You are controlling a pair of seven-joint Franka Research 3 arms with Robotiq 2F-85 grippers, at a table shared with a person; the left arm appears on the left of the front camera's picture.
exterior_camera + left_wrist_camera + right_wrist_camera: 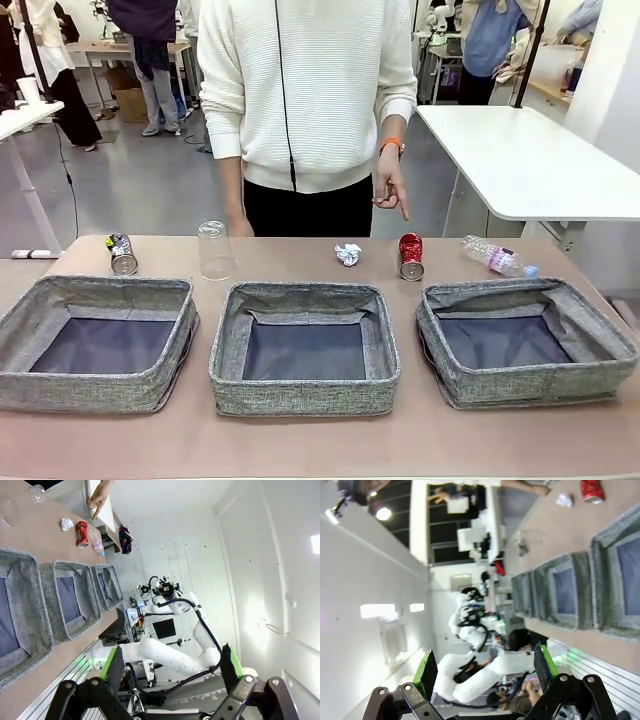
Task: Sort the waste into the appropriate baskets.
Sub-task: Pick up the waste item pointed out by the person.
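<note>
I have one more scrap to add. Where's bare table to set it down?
Widest gap: between the clear cup and the paper ball, behind the middle basket. The near table strip in front of all three baskets is bare too. Tighter: red can to bottle; basket gaps are narrow.

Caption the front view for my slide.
Three grey baskets, five waste items lined up behind them, a person's hand pointing at the red can.

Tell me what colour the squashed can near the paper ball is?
The crushed metal can is red, clearest in the front view.
</note>
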